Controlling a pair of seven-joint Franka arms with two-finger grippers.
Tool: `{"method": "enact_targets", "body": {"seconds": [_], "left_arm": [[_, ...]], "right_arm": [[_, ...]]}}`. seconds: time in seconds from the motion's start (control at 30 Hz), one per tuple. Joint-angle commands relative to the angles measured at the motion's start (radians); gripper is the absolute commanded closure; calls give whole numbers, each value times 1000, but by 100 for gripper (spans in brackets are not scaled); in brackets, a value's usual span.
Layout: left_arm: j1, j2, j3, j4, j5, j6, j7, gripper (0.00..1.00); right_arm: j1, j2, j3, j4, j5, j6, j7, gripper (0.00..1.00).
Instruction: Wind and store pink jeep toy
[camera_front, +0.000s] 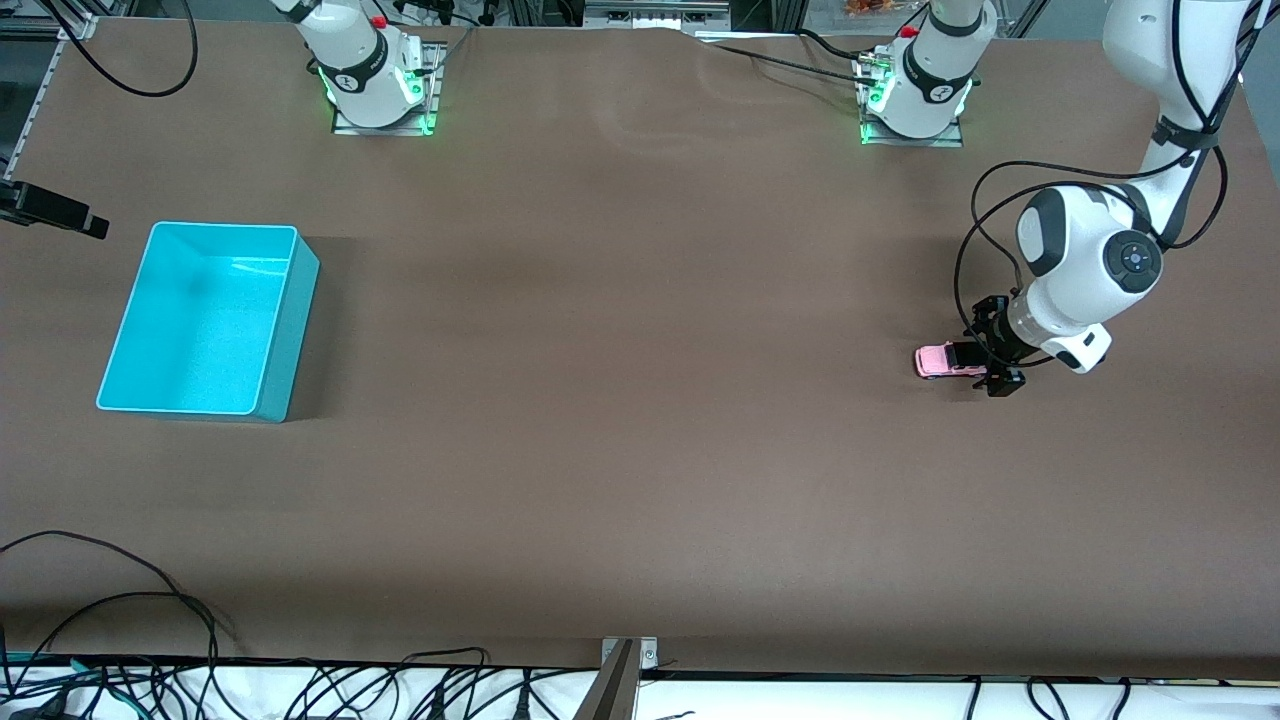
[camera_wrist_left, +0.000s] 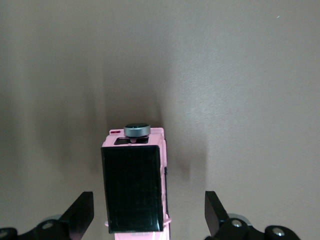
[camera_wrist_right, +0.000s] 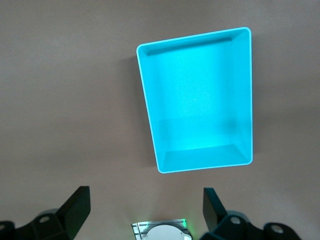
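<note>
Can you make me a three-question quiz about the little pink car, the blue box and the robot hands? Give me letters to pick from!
1. Where is the jeep?
A. in the bin
B. on the table, toward the left arm's end
C. up in the air

2. What colour is the bin?
A. turquoise
B. red
C. yellow

3. How are the left gripper fingers?
A. shut tight on the jeep
B. open, one on each side of the jeep
C. holding the bin

Answers:
1 B: the front view shows the jeep resting on the table under the left arm.
2 A: the bin is turquoise in the front and right wrist views, and nothing lies in it.
3 B: the left wrist view shows a gap between each finger and the jeep.

The right gripper waits open above the bin.
</note>
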Motion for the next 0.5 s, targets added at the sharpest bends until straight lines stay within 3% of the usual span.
{"method": "enact_targets", "body": {"seconds": [0.0,0.3,0.4,0.47], "left_arm": [[-5,12,0,-17,36,23,-9,13],[-13,9,0,-14,37,22,-22,72],[-17,7,-1,-14,37,20,-22,89],[-23,4,-3,-11,37,17,-23,93]], "right_arm": [[-2,4,-2,19,18,-9,-3,0],[-2,4,-1,19,18,-9,-8,0],[-2,4,-1,19,18,-9,-8,0],[-2,4,-1,19,18,-9,-11,0]]}}
